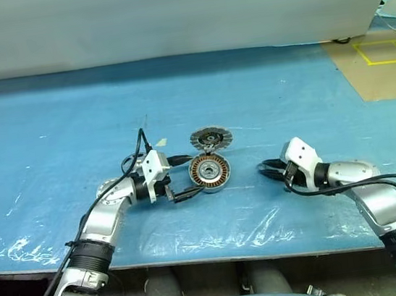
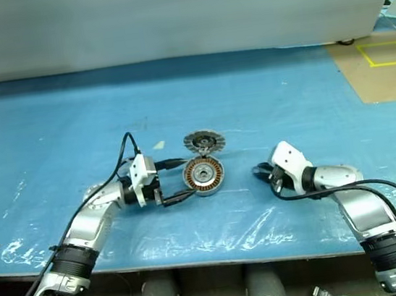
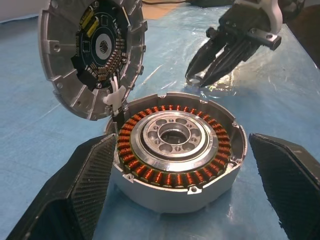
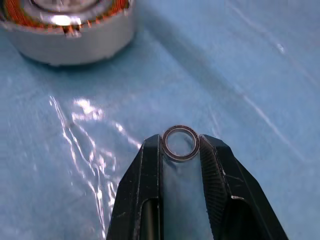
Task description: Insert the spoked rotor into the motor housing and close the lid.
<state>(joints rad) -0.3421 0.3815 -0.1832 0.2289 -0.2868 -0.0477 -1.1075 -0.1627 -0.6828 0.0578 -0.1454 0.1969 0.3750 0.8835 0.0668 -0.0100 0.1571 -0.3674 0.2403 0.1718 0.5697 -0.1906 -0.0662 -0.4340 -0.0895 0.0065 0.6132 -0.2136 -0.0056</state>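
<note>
The motor housing (image 3: pixel 175 150), a round silver cup with copper windings around a central hub, sits on the blue sheet mid-table. Its lid (image 3: pixel 92 55) stands tilted up at the housing's far edge, its dark inner face showing. My left gripper (image 1: pixel 193 175) is open, one black finger (image 3: pixel 75 195) on each side of the housing. My right gripper (image 4: pixel 180 145) hovers to the housing's right, shut on a small thin metal ring (image 4: pixel 180 143) held between its fingertips just above the sheet. The spoked rotor sits inside the windings.
A wrinkled blue plastic sheet (image 1: pixel 177 99) covers the table, whose front edge (image 1: pixel 197 254) runs just before my arms. Brown tabletop with yellow tape (image 1: pixel 383 58) lies at the back right. Black cables trail from both wrists.
</note>
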